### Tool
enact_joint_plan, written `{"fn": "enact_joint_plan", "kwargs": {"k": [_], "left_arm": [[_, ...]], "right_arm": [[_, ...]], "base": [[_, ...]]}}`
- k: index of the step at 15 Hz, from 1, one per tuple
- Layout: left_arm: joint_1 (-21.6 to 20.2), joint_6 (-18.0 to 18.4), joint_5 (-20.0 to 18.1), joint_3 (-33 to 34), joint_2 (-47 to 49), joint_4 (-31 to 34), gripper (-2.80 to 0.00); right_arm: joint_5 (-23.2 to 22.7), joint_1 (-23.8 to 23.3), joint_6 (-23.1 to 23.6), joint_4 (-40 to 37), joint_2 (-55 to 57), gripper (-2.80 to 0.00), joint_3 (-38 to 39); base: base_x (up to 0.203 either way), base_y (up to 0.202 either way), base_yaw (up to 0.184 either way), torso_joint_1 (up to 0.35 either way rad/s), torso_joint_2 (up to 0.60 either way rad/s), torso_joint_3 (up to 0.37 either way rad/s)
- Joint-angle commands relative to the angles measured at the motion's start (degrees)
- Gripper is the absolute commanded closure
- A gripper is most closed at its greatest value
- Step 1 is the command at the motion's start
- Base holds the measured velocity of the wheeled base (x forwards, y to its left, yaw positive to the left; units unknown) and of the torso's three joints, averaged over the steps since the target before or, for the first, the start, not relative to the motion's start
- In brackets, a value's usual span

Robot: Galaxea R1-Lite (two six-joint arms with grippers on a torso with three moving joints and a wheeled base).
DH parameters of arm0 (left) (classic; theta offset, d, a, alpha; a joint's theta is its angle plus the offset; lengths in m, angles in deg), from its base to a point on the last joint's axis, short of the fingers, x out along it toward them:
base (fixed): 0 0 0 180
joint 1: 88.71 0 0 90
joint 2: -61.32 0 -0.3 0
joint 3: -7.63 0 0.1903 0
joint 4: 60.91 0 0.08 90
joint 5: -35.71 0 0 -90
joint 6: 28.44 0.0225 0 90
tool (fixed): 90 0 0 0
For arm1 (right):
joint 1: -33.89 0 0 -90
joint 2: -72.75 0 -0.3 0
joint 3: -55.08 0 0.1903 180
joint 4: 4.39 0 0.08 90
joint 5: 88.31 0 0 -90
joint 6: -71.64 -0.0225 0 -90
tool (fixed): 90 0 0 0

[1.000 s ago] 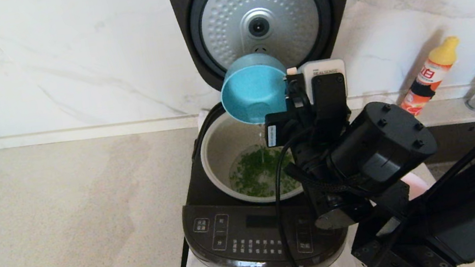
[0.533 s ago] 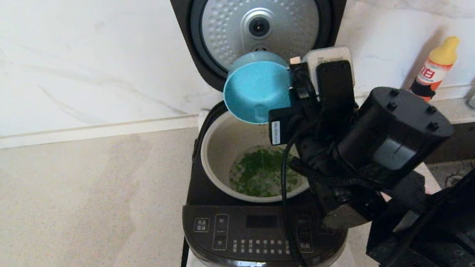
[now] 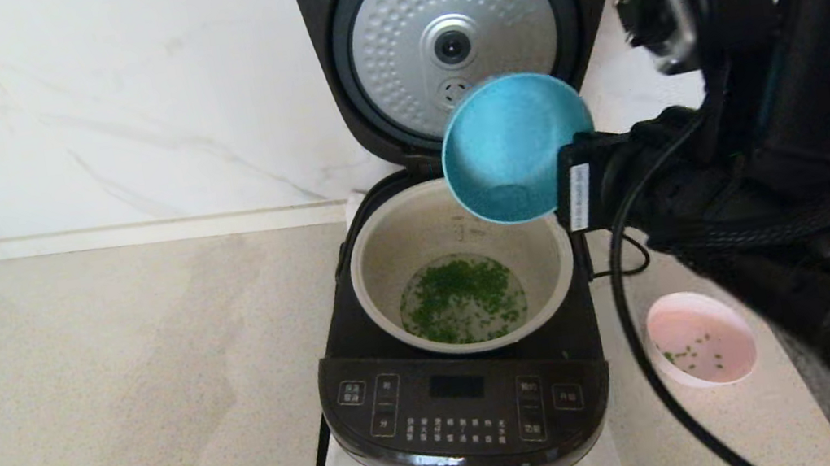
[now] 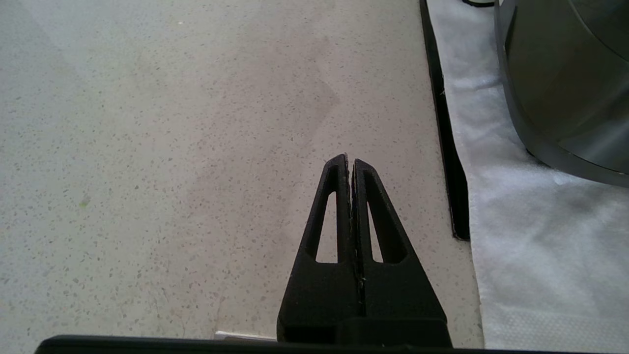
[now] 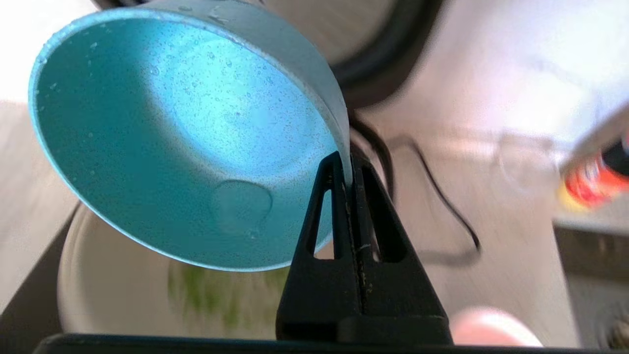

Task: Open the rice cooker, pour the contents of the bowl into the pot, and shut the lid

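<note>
From the head view, the rice cooker (image 3: 465, 390) stands toward the back edge of the tabletop (image 3: 120, 408) on a white cloth, its lid (image 3: 452, 30) swung fully upright so the dimpled silver plate faces forward and the pot (image 3: 461, 263) is open from above. The pot holds water with green flecks in its bottom. The right gripper (image 3: 569, 173) holds a blue bowl (image 3: 513, 146) by its rim, tipped on its side above the pot's back right rim with its mouth turned toward the pot, a pose that lets the last drops fall inside; the bowl looks emptied, so pouring seems done and closing the lid remains. A pink bowl (image 3: 699, 338) with a few green bits sits on the tabletop just right of the cooker, and a power cord (image 3: 639, 331) trails beside it. In the left wrist view, the left gripper (image 4: 351, 169) hangs with fingers pressed together, empty, over bare tabletop beside the cloth (image 4: 530, 246), parked clear of the work. In the right wrist view, the right gripper's fingers (image 5: 329, 216) pinch the blue bowl's thin wall, one inside and one outside; only droplets cling within.
</note>
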Motion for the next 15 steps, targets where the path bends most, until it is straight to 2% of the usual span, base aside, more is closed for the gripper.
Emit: {"fn": "enact_joint_plan", "kwargs": {"k": [1, 3, 6, 8, 12, 15], "left_arm": [[0.0, 0.0, 0.0, 0.5, 0.0, 0.0, 0.0], [0.0, 0.0, 0.0, 0.5, 0.0, 0.0, 0.0], [0.0, 0.0, 0.0, 0.5, 0.0, 0.0, 0.0], [0.0, 0.0, 0.0, 0.5, 0.0, 0.0, 0.0], [0.0, 0.0, 0.0, 0.5, 0.0, 0.0, 0.0], [0.0, 0.0, 0.0, 0.5, 0.0, 0.0, 0.0]], "right_arm": [[-3.0, -1.7, -9.9, -35.6, -9.7, 0.0, -8.1], [-7.8, -5.0, -17.1, -52.6, -15.0, 0.0, -13.5], [-13.5, -13.2, -20.9, -64.5, -23.1, 0.0, -14.1], [-17.7, -22.5, -21.4, -68.6, -26.4, 0.0, -12.4], [-25.6, -44.4, -21.0, -74.3, -27.9, 0.0, -6.1], [-29.7, -56.6, -21.4, -75.8, -23.9, 0.0, -1.5]], "base": [[0.0, 0.0, 0.0, 0.0, 0.0, 0.0], [0.0, 0.0, 0.0, 0.0, 0.0, 0.0], [0.0, 0.0, 0.0, 0.0, 0.0, 0.0], [0.0, 0.0, 0.0, 0.0, 0.0, 0.0], [0.0, 0.0, 0.0, 0.0, 0.0, 0.0], [0.0, 0.0, 0.0, 0.0, 0.0, 0.0]]}}
